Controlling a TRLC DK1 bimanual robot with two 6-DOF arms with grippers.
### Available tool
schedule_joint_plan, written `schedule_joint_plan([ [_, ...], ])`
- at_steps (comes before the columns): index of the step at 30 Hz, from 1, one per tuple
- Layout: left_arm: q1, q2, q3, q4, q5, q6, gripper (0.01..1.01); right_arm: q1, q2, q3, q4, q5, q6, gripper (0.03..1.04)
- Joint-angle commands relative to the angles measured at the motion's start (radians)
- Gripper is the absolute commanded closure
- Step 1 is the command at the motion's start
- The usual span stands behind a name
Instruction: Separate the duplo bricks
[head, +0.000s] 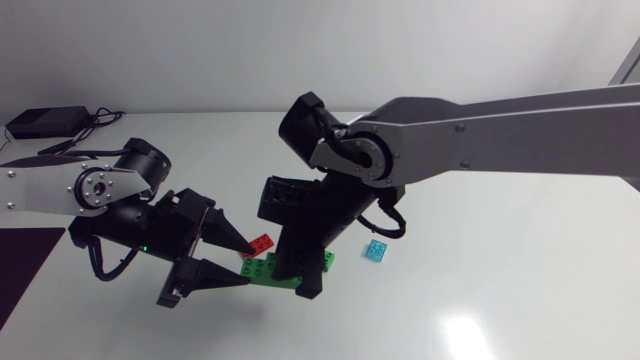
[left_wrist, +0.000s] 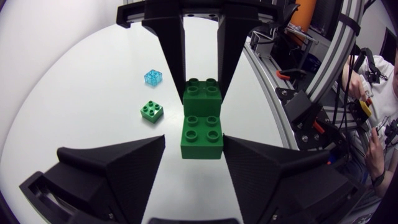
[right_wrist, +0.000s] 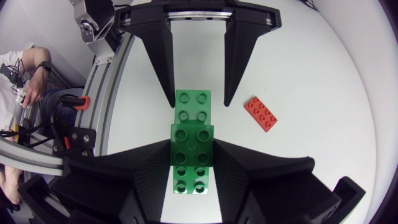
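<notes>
Because your right gripper (right_wrist: 193, 147) looks clamped on the raised middle of the green stack (right_wrist: 192, 106) while your left gripper (head: 248, 265) only straddles the other end, jaws apart with a gap on one side, the main risk is closing the left off-centre. That would shove or twist the stack in the right's hold rather than seize it. Both grippers sit nose to nose over one short stack, so fingers could knock together if you close or pull carelessly. The stack looks to be held above the table (head: 500, 280), mid-workspace. A straight pull likely won't unseat the studs, and a hard peel could fling a piece. The red brick (right_wrist: 261, 114) lies on the table, well below the left's fingers, and isn't easy to sweep. The small green brick (left_wrist: 152, 111) and blue brick (left_wrist: 153, 77) sit apart on the other side. They're lower risk, though a flung piece could scatter them.
</notes>
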Motion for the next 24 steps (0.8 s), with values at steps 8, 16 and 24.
schedule_joint_plan([
  [8,-0.021,-0.019,-0.033,-0.01,0.014,0.033,0.659,0.023,-0.023,-0.023,0.018,-0.013,0.031,0.76],
  [16,-0.035,-0.016,-0.045,-0.012,0.014,0.033,0.728,0.026,-0.042,-0.029,0.03,-0.013,0.049,0.76],
  [24,-0.04,-0.03,-0.063,-0.01,0.012,0.057,0.759,0.031,-0.055,-0.023,0.027,-0.021,0.066,0.76],
])
